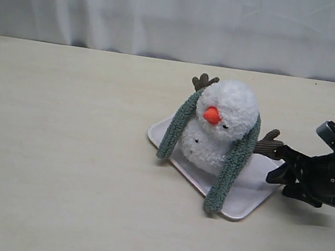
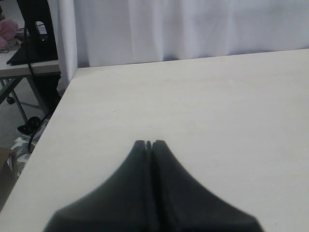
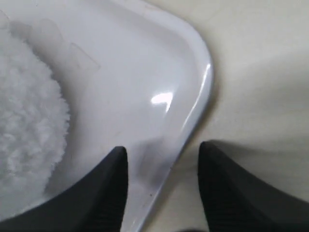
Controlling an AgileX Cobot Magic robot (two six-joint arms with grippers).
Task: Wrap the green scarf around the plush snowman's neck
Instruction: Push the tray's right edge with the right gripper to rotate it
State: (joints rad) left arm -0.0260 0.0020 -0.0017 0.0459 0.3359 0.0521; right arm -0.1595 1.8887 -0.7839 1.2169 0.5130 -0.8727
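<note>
A fluffy white plush snowman (image 1: 219, 151) with an orange nose sits on a shallow white rectangular plastic tray (image 1: 248, 196) on a pale wood-grain surface (image 1: 58, 147). A long, fuzzy grey-green fleece scarf (image 1: 235, 163) drapes behind its head. The two ends hang apart down the front, one on each side, leaving the front of the neck (image 1: 215, 134) showing white. The black right hand (image 1: 277, 164) sits low at the tray's corner, fingers spread astride the rim, gripping nothing. The black left hand (image 2: 149, 144) has its fingers pressed together, empty, above bare surface.
</note>
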